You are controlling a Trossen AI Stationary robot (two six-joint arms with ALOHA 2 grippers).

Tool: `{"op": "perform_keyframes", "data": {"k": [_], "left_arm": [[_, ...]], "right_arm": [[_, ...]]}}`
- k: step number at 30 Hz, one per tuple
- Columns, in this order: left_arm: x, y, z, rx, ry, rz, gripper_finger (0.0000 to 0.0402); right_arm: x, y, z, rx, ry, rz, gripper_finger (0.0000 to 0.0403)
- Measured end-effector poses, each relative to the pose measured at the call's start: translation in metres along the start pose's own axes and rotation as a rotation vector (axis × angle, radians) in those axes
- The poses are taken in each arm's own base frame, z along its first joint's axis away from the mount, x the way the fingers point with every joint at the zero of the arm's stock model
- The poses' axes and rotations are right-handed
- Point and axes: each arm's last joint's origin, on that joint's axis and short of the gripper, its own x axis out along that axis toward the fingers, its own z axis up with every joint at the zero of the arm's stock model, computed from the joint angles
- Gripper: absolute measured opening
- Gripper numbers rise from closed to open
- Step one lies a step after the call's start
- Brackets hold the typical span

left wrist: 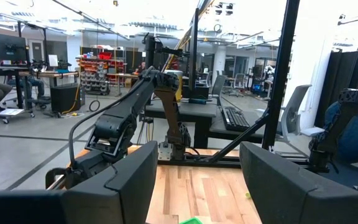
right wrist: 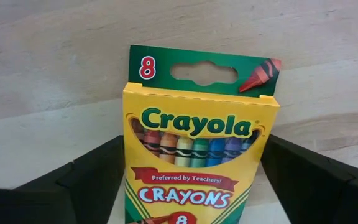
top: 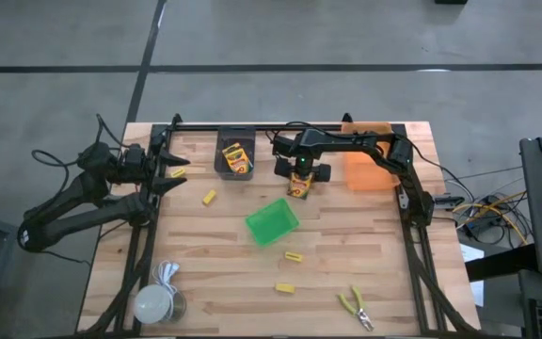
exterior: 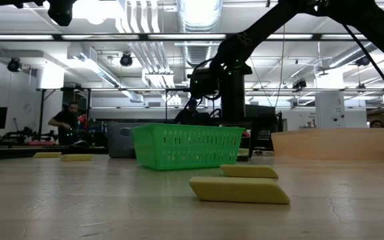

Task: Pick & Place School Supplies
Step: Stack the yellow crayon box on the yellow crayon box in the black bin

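A yellow-and-green crayon box (right wrist: 194, 143) sits face up between the fingers of my right gripper (top: 299, 179), which is closing on it between the grey bin (top: 224, 160) and the orange bin (top: 367, 169). A second crayon box (top: 238, 158) lies inside the grey bin. Small yellow blocks lie flat on the table (top: 209, 198), (top: 294, 256), (top: 284, 287). The yellow-handled pliers (top: 356, 306) lie near the near edge. My left gripper (top: 175, 174) waits open at the table's left side, touching nothing. My right gripper comes from above, pointing down, and is closing on the crayon box at its two long sides (right wrist: 128, 180), one finger (right wrist: 92, 180) on each side, below the green hang tab (right wrist: 204, 71). The printed face shows toward the wrist. Whether the box is off the table, I cannot tell.
A green basket (top: 272, 221) stands tilted mid-table, in front of the right arm in the low view (exterior: 189, 145). A white round object (top: 155, 301) sits at the near left corner. Bare wood lies between the basket and the pliers. A person (exterior: 69, 120) is in the room beyond.
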Motion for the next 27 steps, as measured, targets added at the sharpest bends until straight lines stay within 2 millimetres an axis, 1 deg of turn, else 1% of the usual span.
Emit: {"op": "perform_keyframes", "data": {"k": [4,8,11,20,27], "left_arm": [[0.0,0.0,0.0,0.0,0.0,0.0,0.0234],[0.0,0.0,0.0,0.0,0.0,0.0,0.0234],[-0.0001,0.0,0.0,0.0,0.0,0.0,0.0234],[0.0,0.0,0.0,0.0,0.0,0.0,0.0234],[-0.0001,0.0,0.0,0.0,0.0,0.0,0.0234]], "right_arm": [[0.0,0.0001,0.0,0.0,0.0,0.001,0.031],[-0.0012,0.0002,0.0,-0.001,-0.001,0.004,0.0296],[-0.0012,0.0002,0.0,-0.001,-0.001,0.004,0.0298],[-0.0016,0.0001,-0.0001,-0.044,-0.001,0.005,0.0327],[-0.0065,0.0035,0.0002,-0.059,-0.005,0.024,0.0325]]}}
